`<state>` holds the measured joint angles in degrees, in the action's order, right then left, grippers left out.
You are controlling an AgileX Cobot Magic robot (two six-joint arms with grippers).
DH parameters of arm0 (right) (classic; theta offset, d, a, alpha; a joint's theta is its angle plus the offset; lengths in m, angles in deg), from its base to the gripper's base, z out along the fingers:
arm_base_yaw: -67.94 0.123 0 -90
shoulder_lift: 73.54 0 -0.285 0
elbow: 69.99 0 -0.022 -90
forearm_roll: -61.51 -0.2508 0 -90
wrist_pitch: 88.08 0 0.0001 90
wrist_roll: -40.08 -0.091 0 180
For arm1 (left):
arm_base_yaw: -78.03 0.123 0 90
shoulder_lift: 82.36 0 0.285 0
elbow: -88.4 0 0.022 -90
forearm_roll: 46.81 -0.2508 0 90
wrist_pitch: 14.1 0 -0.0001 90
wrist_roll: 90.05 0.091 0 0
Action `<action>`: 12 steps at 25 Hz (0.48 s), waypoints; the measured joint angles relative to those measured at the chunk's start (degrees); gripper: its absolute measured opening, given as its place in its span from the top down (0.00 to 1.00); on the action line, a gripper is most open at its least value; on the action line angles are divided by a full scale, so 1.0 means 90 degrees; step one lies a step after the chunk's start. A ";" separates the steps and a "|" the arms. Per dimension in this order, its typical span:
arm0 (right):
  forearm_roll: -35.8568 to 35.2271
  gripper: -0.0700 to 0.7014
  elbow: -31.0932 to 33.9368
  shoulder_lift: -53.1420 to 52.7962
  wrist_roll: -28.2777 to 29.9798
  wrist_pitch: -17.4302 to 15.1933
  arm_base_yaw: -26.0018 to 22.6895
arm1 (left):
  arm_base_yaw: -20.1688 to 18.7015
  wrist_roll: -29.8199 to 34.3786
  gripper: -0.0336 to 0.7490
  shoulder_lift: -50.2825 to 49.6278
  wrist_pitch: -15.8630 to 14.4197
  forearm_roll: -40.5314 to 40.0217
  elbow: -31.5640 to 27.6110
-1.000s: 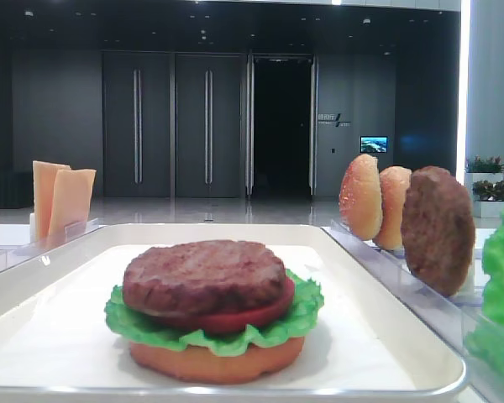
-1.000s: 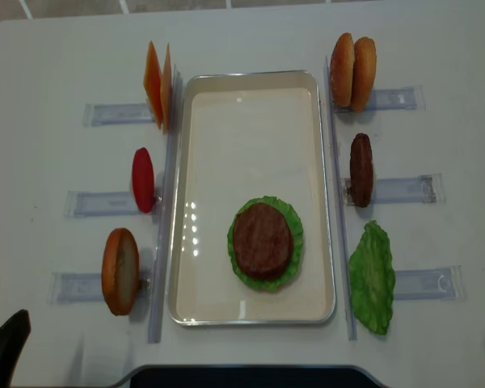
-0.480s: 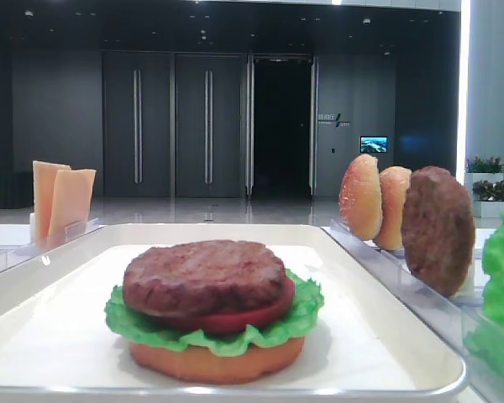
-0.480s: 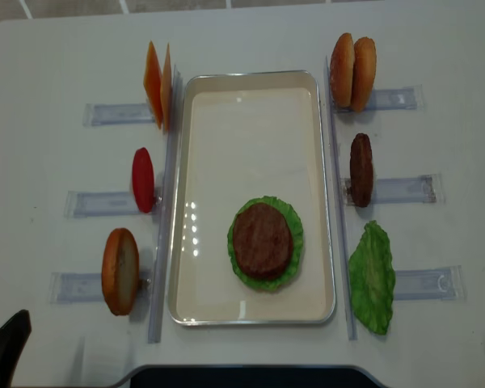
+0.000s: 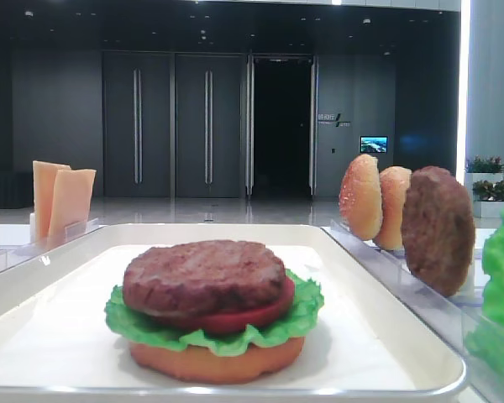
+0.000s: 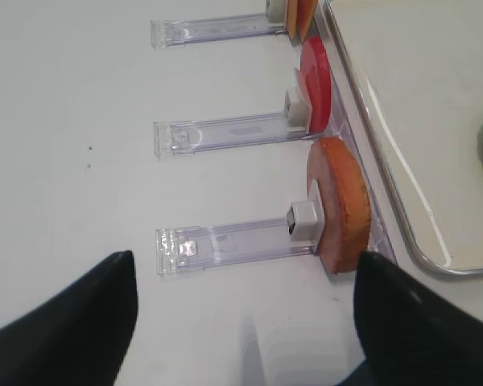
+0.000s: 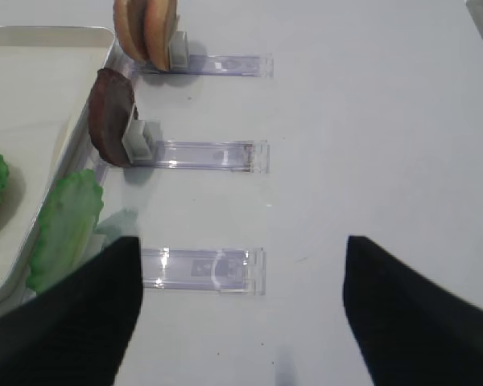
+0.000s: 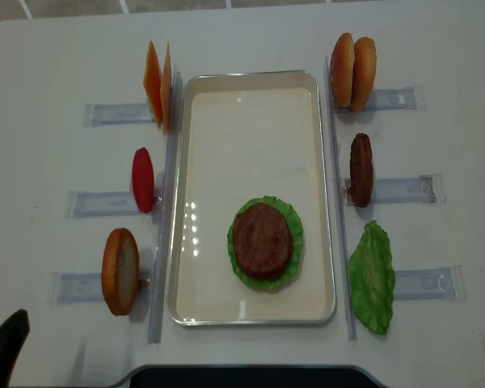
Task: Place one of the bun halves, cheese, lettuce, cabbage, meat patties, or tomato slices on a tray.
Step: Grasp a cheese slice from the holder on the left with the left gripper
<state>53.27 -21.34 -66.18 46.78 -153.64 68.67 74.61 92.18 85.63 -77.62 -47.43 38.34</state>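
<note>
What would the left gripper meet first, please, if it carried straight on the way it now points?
Probably the clear plastic rack lying on the white table just ahead of the open left gripper, with the upright golden-tan bun half at the rack's right end; depth is hard to judge here.

both grippers are plain matte black. left gripper [image 6: 245,322] shows as two broad dark fingers [image 6: 72,322] with rounded, sloping tops at the bottom corners of the left wrist view. right gripper [image 7: 241,322] looks the same, two blunt black fingers [image 7: 419,322], smooth, no visible screws, cables or markings. overhead view catches just a black tip [image 8: 4,356] at the table's near-left corner.
</note>
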 joint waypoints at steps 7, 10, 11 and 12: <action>0.0000 0.23 0.0000 0.0000 0.0000 0.0000 0.0000 | 0.0000 -0.0012 0.32 -0.0116 -0.0311 -0.0006 0.0259; 0.0000 0.23 0.0000 0.0000 0.0000 0.0000 0.0000 | 0.0000 -0.0012 0.35 -0.0334 -0.0487 -0.0006 0.0526; 0.0000 0.23 0.0000 0.0000 0.0000 0.0000 0.0000 | 0.0000 -0.0026 0.36 -0.0416 -0.0517 -0.0006 0.0598; 0.0000 0.23 0.0000 0.0000 0.0000 0.0000 0.0000 | 0.0000 -0.0071 0.36 -0.0488 -0.0541 -0.0006 0.0682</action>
<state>53.27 -21.34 -66.18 46.78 -153.64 68.67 74.61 91.54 81.24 -82.49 -47.48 44.48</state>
